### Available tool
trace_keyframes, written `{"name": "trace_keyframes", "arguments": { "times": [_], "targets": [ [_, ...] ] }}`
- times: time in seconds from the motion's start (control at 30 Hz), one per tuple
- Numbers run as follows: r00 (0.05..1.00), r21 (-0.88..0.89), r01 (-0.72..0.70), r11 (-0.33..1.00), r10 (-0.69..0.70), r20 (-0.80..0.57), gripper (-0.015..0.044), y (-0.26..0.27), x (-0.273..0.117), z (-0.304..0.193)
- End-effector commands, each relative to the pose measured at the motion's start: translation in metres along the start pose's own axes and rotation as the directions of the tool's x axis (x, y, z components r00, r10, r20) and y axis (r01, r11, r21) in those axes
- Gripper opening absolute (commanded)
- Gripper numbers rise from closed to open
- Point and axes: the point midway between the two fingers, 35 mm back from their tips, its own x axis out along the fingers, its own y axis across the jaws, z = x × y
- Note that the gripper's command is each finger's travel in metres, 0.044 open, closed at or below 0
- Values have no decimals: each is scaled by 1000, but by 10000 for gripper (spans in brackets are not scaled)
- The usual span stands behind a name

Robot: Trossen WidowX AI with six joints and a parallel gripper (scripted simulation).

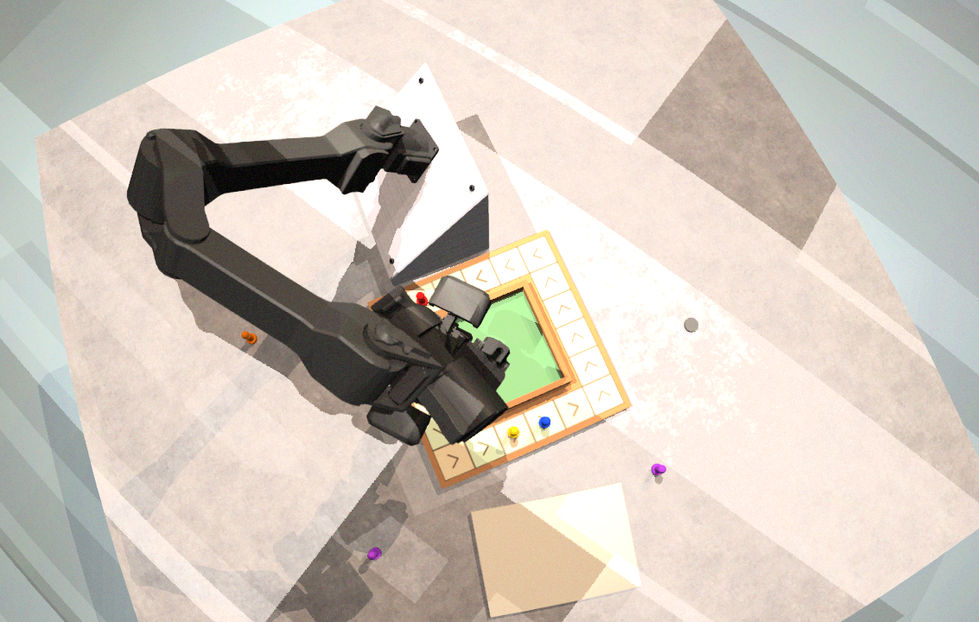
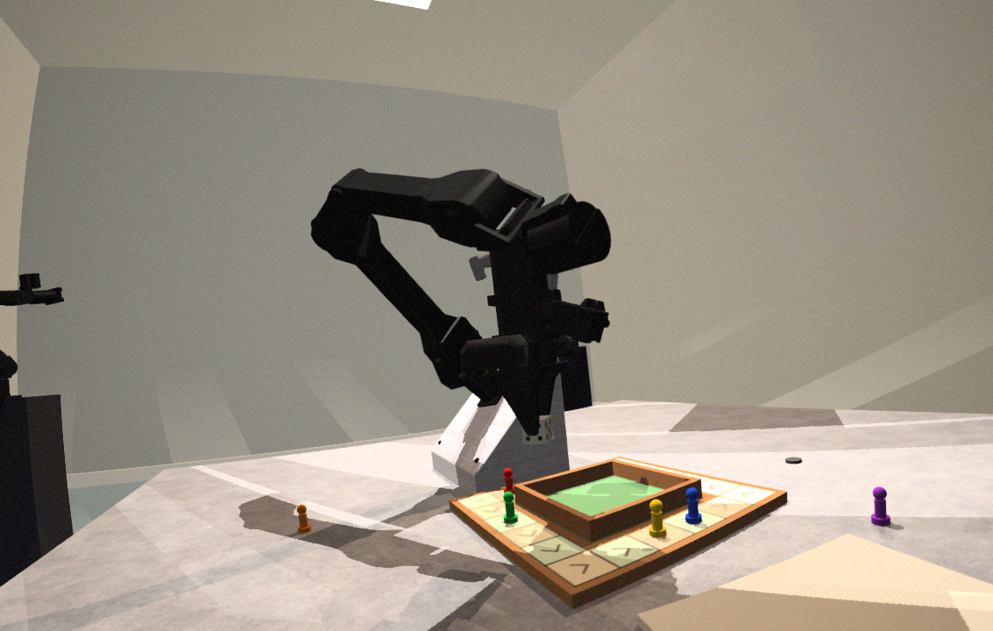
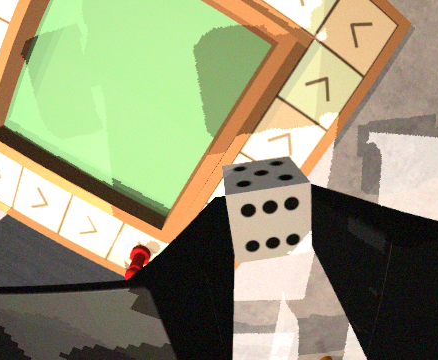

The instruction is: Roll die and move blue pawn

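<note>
One step done: die (image 2: 539,430) (image 3: 269,210) picked up.
Gripper (image 2: 535,428) (image 3: 263,202) clamped on die; roll into tray (image 1: 566,363) (image 2: 591,527) (image 3: 219,145) and blue pawn (image 1: 544,422) (image 2: 691,506) move remain.

Up above, the table (image 1: 755,371) (image 2: 194,541) looks glaringly bright, some patches bleached nearly white, with hard-edged grey shadows and pale streaks lying across it. Seen from the side, the walls (image 2: 264,141) are dim and faintly grainy, bending at their upper edges, and the black arm (image 1: 252,286) (image 2: 398,290) loses its detail. A bright panel (image 2: 406,3) shows overhead. Close in, jagged shadow edges cross the green tray floor (image 3: 144,100).
</note>
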Motion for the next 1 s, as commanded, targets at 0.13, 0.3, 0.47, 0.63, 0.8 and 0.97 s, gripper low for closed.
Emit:
{"name": "trace_keyframes", "arguments": {
  "times": [0.13,0.3,0.47,0.63,0.8,0.97],
  "targets": [
    [1000,-287,-2,958,4,7,0,25,7,20],
    [1000,-441,-1,897,4,5,0,38,11,30],
    [1000,-585,-2,811,2,0,0,51,16,38],
    [1000,-711,-4,703,-1,-6,0,64,20,45],
    [1000,-766,-5,643,-3,-9,0,71,23,48],
    [1000,-766,-5,643,-3,-9,0,71,23,48]
  ]
}}
